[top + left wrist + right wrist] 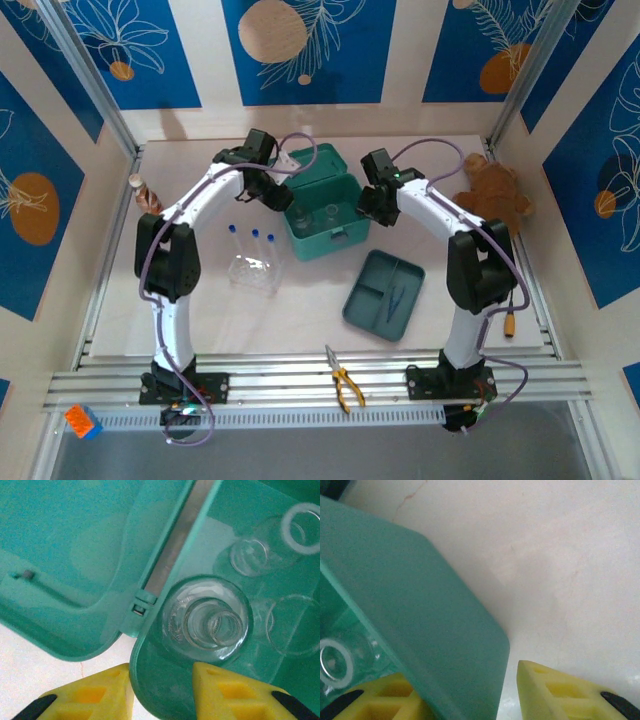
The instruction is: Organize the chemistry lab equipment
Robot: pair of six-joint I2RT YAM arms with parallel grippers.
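the left gripper (161, 672) is straddling one side wall of the open teal case (162, 700), one yellow finger outside and one inside above a clear glass flask (212, 625), and whether it is pinching that wall i cannot tell. the right gripper (462, 677) is hanging unclenched astride the opposite wall, its inner finger half hidden behind it, a sliver of table (560, 580) showing beside the outer one. left of the case, blue-capped test tubes (252, 236) are standing in the clear rack (250, 272).

green box (322, 228) mid surface (290, 325) packed with flasks (210, 625), open lid (312, 162) blocking behind, tube rack (252, 270) left, tray (385, 295) front right, plush toy (495, 195) far right, front-left strip wide open tbh
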